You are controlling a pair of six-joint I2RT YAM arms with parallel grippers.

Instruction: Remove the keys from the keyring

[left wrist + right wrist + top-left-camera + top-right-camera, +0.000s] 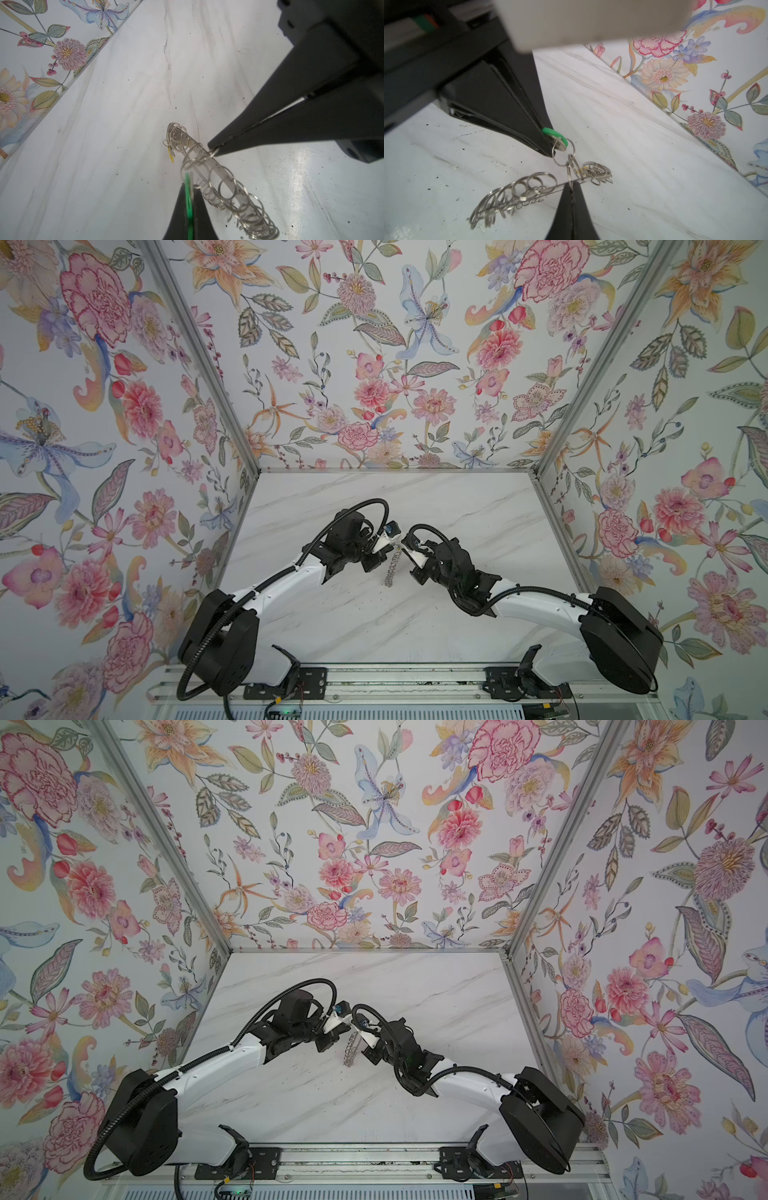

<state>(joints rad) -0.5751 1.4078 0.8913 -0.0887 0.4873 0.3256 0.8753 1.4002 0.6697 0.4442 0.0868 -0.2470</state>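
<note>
The keyring [216, 168] is a flat grey disc fringed with wire loops, seen edge-on and held up over the marble table. It also shows in both top views [392, 570] [351, 1050]. My left gripper [190, 185] is shut on the green-tagged key [188, 199], whose tag [552, 133] pokes out of the fingertips. A small ring links that key to the disc's loops. My right gripper [572, 185] is shut on a wire loop at the keyring's rim, close beside the left gripper. The yellow-tagged key [171, 158] hangs among loops at the disc's far end, mostly hidden.
The white marble table [374, 614] is ringed on three sides by floral walls [374, 364]. Both arms meet near its middle. An aluminium rail [374, 680] with the arm mounts runs along the front edge. Dark specks dot the tabletop.
</note>
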